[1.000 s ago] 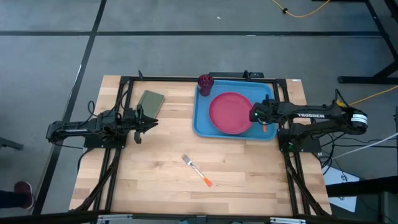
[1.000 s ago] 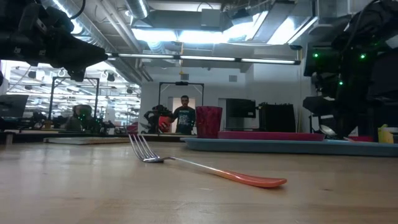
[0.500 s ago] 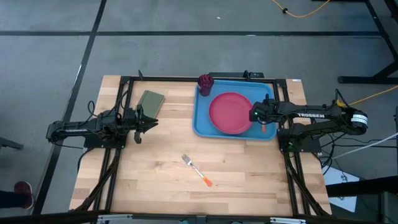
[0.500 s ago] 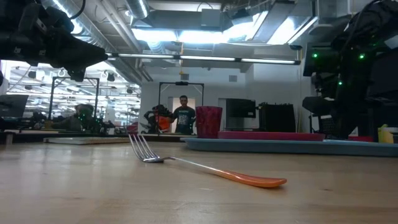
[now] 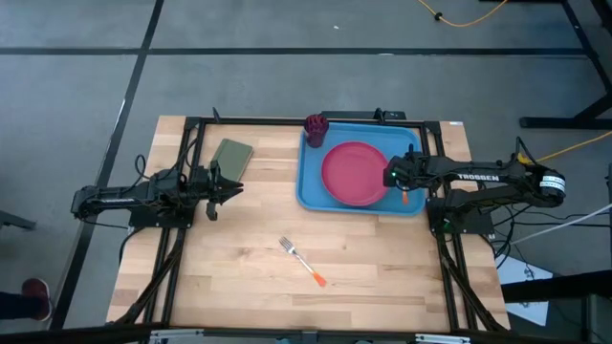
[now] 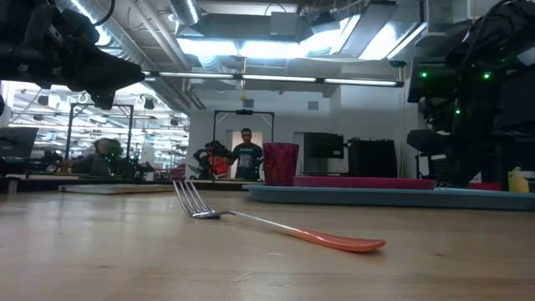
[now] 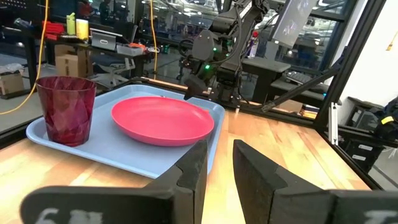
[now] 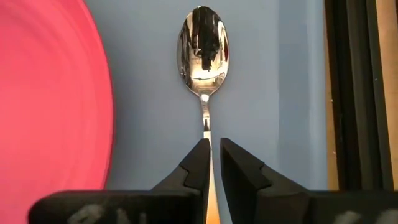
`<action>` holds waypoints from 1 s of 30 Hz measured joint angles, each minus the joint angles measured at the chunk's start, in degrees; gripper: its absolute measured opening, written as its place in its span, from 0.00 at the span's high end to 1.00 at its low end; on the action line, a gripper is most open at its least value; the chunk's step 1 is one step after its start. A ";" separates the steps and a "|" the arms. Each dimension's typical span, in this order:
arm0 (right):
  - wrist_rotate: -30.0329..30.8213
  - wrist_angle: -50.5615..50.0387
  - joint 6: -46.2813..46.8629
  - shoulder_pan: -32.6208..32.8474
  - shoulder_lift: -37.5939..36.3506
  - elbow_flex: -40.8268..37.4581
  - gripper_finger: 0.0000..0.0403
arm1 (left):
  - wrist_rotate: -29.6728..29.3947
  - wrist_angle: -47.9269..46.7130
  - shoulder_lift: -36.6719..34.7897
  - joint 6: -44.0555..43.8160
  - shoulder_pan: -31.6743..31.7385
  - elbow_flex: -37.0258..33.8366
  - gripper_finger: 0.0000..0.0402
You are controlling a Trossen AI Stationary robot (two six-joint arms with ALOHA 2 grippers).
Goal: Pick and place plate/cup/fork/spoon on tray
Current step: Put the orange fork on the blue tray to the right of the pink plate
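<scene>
Right gripper (image 8: pixel 210 163) open narrowly just above the spoon (image 8: pixel 203 68) handle over the tray (image 8: pixel 261 93), handle end hidden, left gripper (image 7: pixel 217 165) slightly apart, empty.

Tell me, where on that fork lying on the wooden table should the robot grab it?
Probably the orange handle of the fork, with the end effector coming straight down from above. The fork lies flat on the bare table, handle toward the front edge, and the handle is broader than the thin metal neck, so the fingers should close across its width.
</scene>
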 joint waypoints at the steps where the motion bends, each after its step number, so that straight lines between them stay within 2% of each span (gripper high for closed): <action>1: 0.01 0.22 -0.12 0.00 -0.16 0.01 0.89 | 0.00 0.00 0.00 0.00 -0.01 0.00 0.83; 7: -0.01 0.28 -0.69 0.39 -0.97 3.14 0.89 | 0.00 0.00 0.00 0.00 -0.02 0.00 0.83; 15: -1.98 6.57 -10.96 6.46 -0.95 11.93 0.89 | 0.00 0.00 0.00 0.00 -0.02 0.00 0.83; 19: -7.16 19.04 -16.57 12.03 -0.95 14.29 0.89 | 0.04 0.00 0.00 0.00 -0.01 0.00 0.83; 24: -14.70 40.82 -24.44 20.73 -0.92 14.14 0.89 | 0.07 0.00 0.00 0.00 0.00 0.00 0.83; 30: -15.37 57.65 -28.99 31.71 1.60 14.06 0.89 | 0.13 0.00 0.00 0.00 -0.02 0.00 0.83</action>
